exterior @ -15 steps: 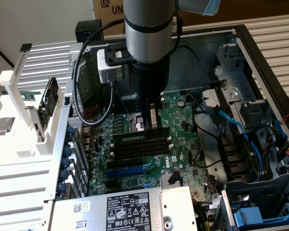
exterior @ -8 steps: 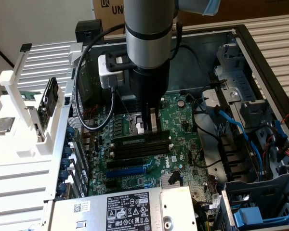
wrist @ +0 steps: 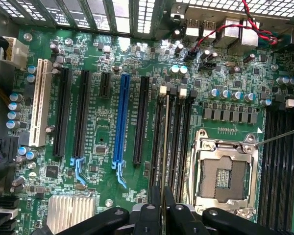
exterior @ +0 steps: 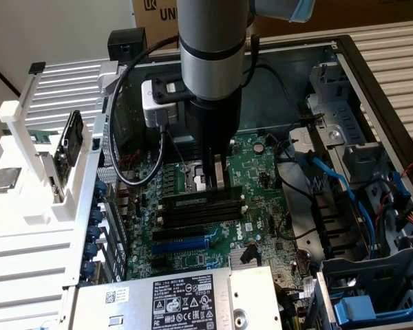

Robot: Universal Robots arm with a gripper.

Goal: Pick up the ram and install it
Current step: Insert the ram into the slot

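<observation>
The ram (wrist: 165, 137) shows edge-on as a thin pale-green line standing upright in one of the black memory slots (wrist: 179, 142), between the blue expansion slot (wrist: 121, 117) and the CPU socket (wrist: 225, 176). My gripper (wrist: 162, 203) straddles one end of it, fingers close together on either side. In the exterior view the ram (exterior: 193, 200) lies along the top memory slot, level with the board. The gripper (exterior: 215, 184) comes straight down onto it, shut on the stick. How deep the stick sits in the slot does not show.
The open computer case holds the motherboard. The power supply (exterior: 186, 299) sits at the front, and a drive cage (exterior: 372, 289) with blue cables (exterior: 330, 179) is at the exterior view's right. A white rack (exterior: 27, 172) stands at its left. A heatsink (wrist: 71, 213) lies near the expansion slots.
</observation>
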